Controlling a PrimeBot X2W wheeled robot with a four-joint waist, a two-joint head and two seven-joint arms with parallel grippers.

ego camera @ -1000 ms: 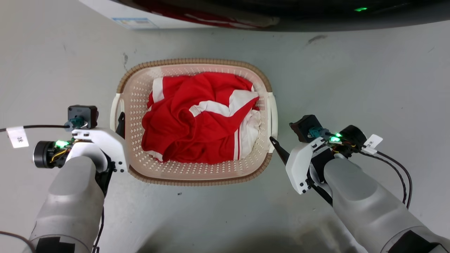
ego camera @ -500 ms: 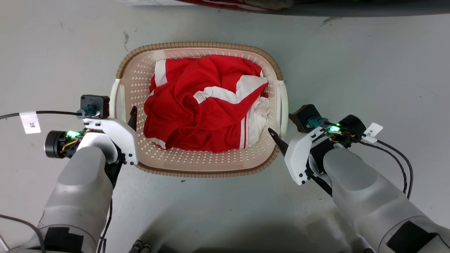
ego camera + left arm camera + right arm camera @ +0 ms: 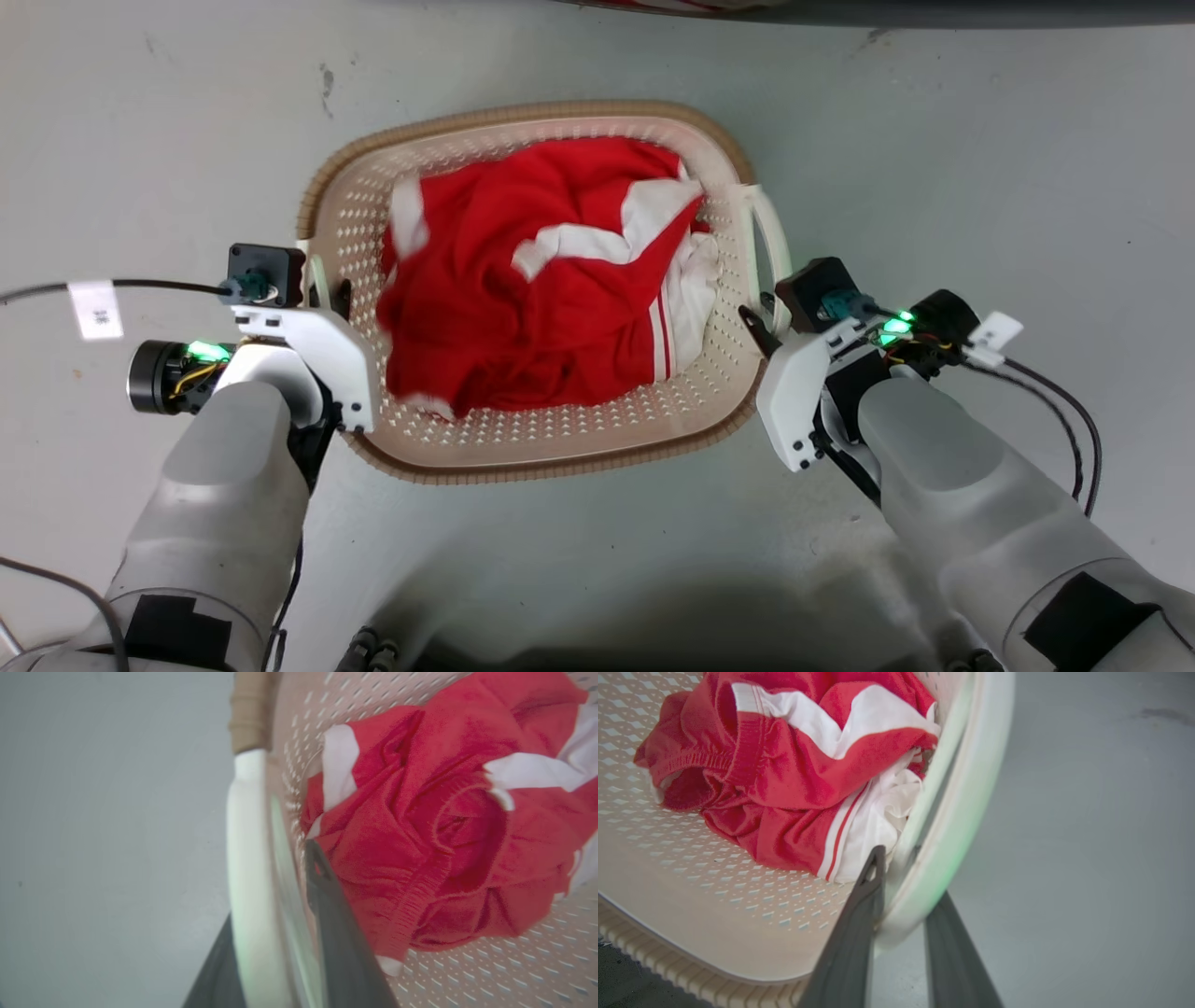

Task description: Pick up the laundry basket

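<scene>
Holes dot the cream sides of the laundry basket (image 3: 560, 434), and a brown rim runs round its top. It is right in front of the robot, between its two arms, and turned a bit crooked over the grey floor (image 3: 980, 140). I cannot tell if its bottom touches the floor. Red and white clothes (image 3: 541, 280) lie bunched up inside it.

The left claw (image 3: 329, 291) is at the white left handle (image 3: 316, 273). Seen from the left wrist, one dark finger (image 3: 327, 914) is inside the basket beside the clothes and the other is outside. The left handle (image 3: 247, 858) is squeezed between them, so this claw is narrow and holding on.

The right claw (image 3: 761, 327) grips the white right handle (image 3: 770, 233) the same way. One finger (image 3: 859, 914) is inside the basket wall and one is outside, pinching the handle's lower end.

A small green light (image 3: 207, 351) glows on each wrist. Black cables (image 3: 1074, 439) trail away, and a white tag (image 3: 96, 310) hangs on the left one.
</scene>
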